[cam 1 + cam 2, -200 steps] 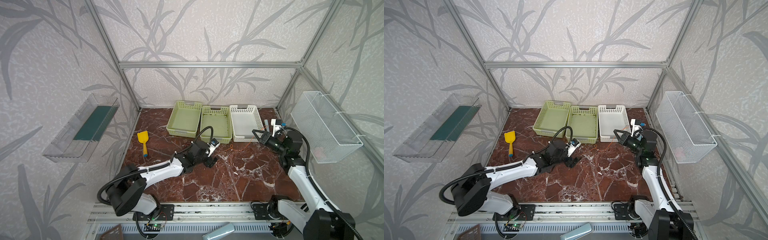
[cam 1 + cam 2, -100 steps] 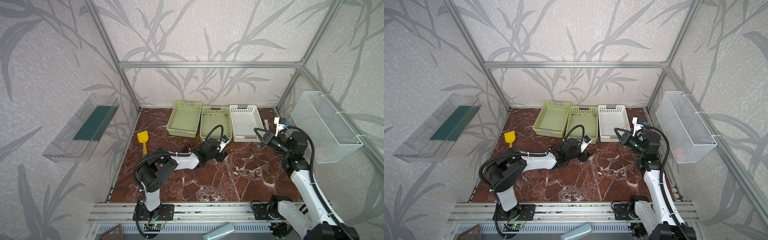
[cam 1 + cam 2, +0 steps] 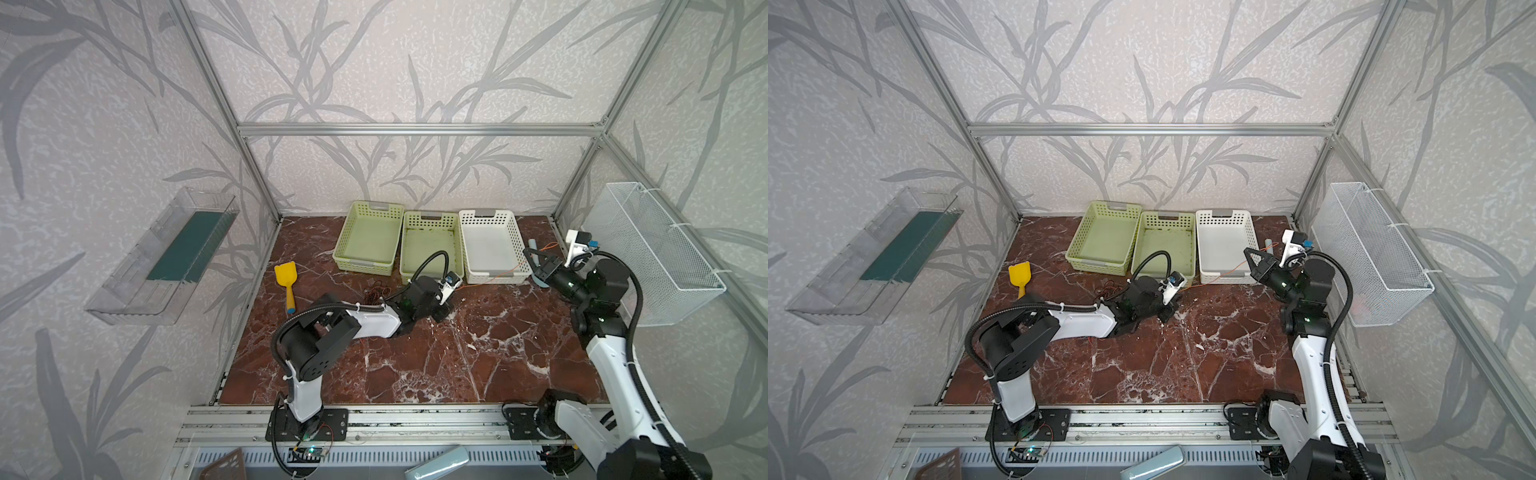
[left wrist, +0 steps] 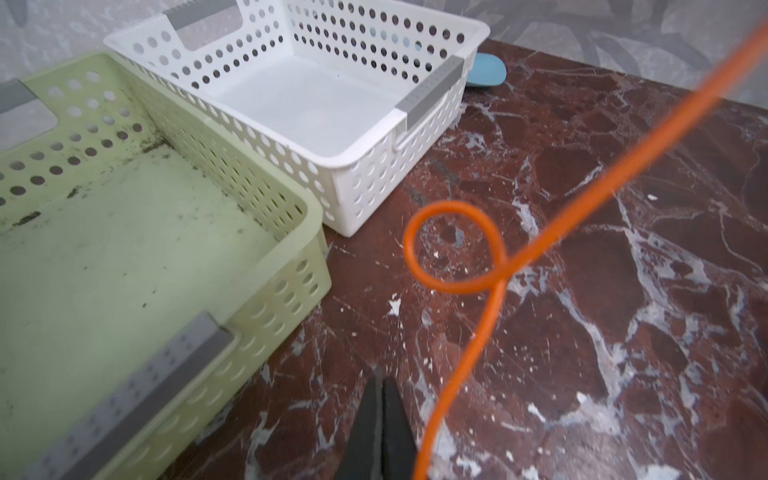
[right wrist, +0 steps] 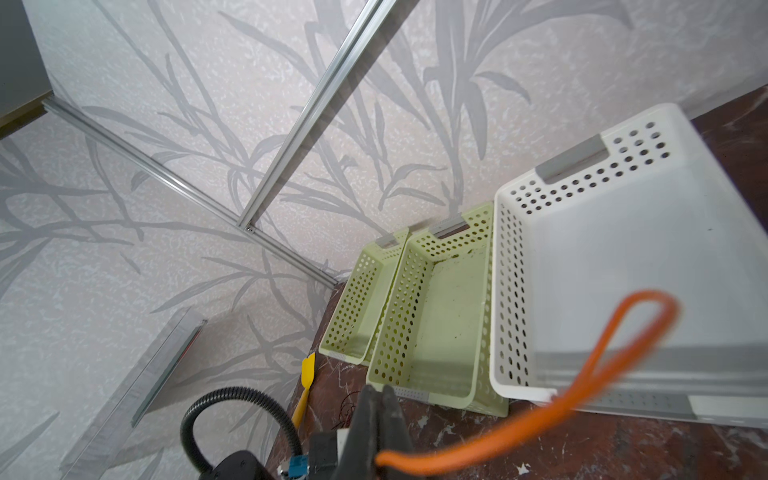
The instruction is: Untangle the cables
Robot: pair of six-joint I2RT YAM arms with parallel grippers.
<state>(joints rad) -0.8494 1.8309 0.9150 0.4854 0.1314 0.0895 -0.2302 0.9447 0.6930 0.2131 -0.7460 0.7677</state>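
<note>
The orange cable [image 3: 490,276] runs thin and taut from my right gripper [image 3: 528,251] down to the floor in front of the white basket [image 3: 488,214]. My right gripper [image 5: 376,401] is raised and shut on the orange cable [image 5: 519,424], which springs out from its jaws in a loop. My left gripper [image 4: 382,415] sits low over the marble, shut. The orange cable [image 4: 453,205] curls in a small loop ahead of it and passes beside its finger, not between the tips. The red and black cables lie as a small tangle [image 3: 374,291] behind the left arm.
Two green baskets [image 3: 368,266] [image 3: 430,216] and the white basket stand in a row at the back. A yellow scoop [image 3: 286,278] lies at the left. A blue object [image 4: 486,70] lies beside the white basket. A wire basket [image 3: 656,249] hangs on the right wall.
My left arm has reached right, toward the white basket, and its gripper has closed. My right gripper has drawn back to the right, pulling the orange cable out longer.
</note>
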